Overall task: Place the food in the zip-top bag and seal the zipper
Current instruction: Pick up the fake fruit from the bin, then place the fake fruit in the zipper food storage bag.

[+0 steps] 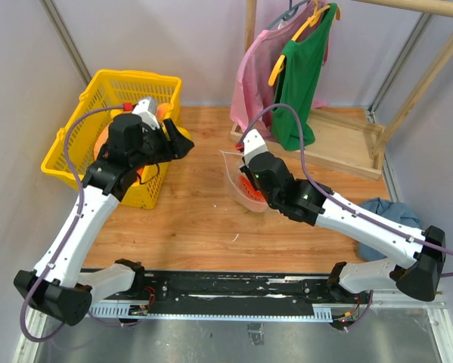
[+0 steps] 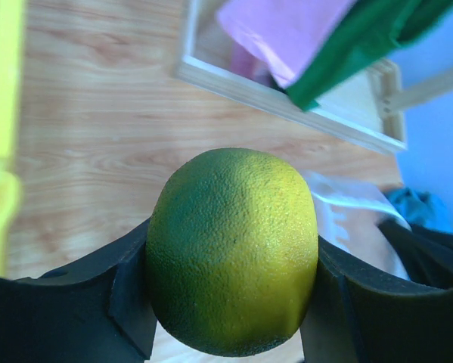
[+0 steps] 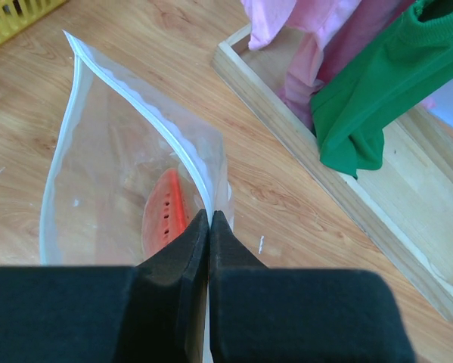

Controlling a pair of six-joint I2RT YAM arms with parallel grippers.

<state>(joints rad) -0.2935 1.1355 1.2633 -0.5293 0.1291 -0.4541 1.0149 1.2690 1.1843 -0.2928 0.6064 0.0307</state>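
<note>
Two claws: both occupied, one task thing each.
Left claw [image 1: 173, 140]: closed around the lemon [image 2: 234, 249], pads across its widest part; it hangs just beside the yellow basket [image 1: 128, 83], above the surface [image 1: 203, 227].
Lemon: looks light and rigid, with pebbled skin; being round, it may roll out of an off-centre pinch.
Right claw [image 3: 209, 215]: pinched tight on the rim of the zip-top bag [image 3: 120, 174], at the zipper [image 3: 147, 113].
Zip-top bag: thin, floppy, slick; mouth gapes; probably best held by the stiffer strip.
Watermelon slice [image 3: 165, 212]: already inside.

Clear bag [image 3: 113, 151] upright, mouth open (watermelon slice [image 3: 165, 212] inside); green-yellow fruit [image 2: 232, 249] apart.
</note>
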